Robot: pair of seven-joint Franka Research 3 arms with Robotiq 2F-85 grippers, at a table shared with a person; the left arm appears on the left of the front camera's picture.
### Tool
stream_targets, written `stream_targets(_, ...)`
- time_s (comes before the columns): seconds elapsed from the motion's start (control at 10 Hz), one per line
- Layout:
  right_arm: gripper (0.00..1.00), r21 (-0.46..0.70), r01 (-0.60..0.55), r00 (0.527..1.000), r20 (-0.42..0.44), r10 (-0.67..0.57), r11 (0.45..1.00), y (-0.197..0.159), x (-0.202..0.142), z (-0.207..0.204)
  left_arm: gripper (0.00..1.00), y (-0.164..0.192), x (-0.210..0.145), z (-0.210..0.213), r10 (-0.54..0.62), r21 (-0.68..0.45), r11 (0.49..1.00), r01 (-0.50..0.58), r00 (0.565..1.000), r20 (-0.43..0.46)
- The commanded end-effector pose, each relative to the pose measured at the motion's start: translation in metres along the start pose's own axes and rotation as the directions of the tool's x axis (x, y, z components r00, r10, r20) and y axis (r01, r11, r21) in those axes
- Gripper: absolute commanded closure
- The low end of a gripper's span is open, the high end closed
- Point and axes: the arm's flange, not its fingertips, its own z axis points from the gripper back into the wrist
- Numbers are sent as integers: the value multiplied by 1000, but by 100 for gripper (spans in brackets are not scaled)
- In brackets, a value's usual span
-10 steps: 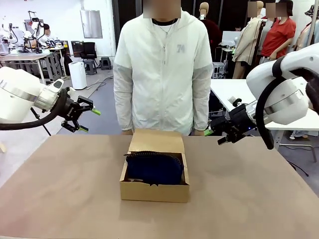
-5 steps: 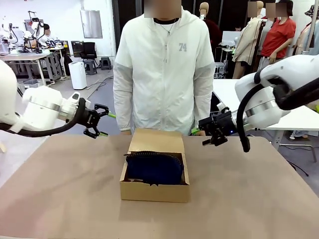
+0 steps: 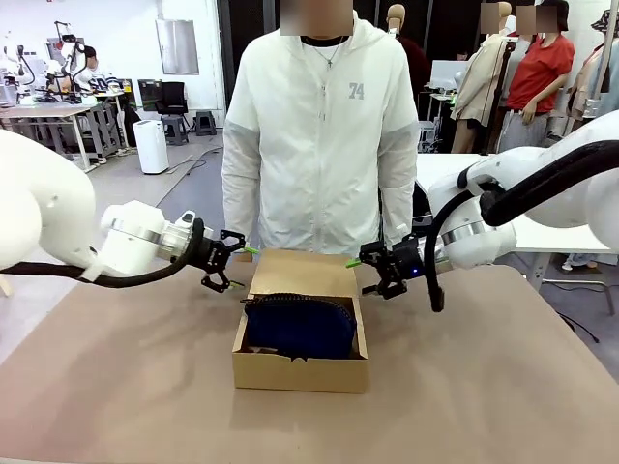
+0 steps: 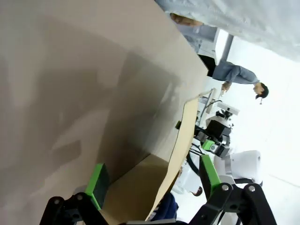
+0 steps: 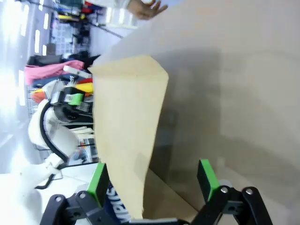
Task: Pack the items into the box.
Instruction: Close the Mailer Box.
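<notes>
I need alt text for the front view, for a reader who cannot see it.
A brown cardboard box holding a dark navy pouch sits on the table, its flap lid raised. Both open, the left gripper and right gripper flank the flap. A person in a white jacket stands behind.

Front view: floor of box (image 3: 300,372) hidden under pouch (image 3: 300,327); person (image 3: 314,145) concealed below the waist by worktop (image 3: 116,387) and raised flap lid (image 3: 305,274). Left wrist view: pouch (image 4: 165,207) reduced to a blue sliver, cut off with box (image 4: 136,187) at bottom edge; left pincer (image 4: 151,161) cropped below its finger joints. Right wrist view: pouch (image 5: 116,206) cropped at bottom edge, its white print too partial to read; person's hand (image 5: 146,7) cut by top edge.
</notes>
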Motion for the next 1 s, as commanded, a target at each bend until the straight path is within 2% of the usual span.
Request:
stream_targets(0.0, 0, 151, 87, 996, 22, -92, 985, -4, 13, -10, 0, -6, 19, -13, -2, -91, 996, 0, 1000, -17)
stream_targets(0.5, 0, 266, 136, 991, -46, -128, 954, -12, 16, -21, 0, -7, 20, -43, -135, -297, 951, 91, 982, -131)
stream_targets(0.8, 0, 279, 107, 994, -44, -99, 954, -13, 15, -20, 0, -9, 18, -49, -152, -302, 948, 97, 974, -166)
stream_targets(0.9, 10, 274, 87, 995, -66, -72, 958, -14, 14, -21, 0, -8, 18, -48, -144, -304, 949, 85, 974, -177)
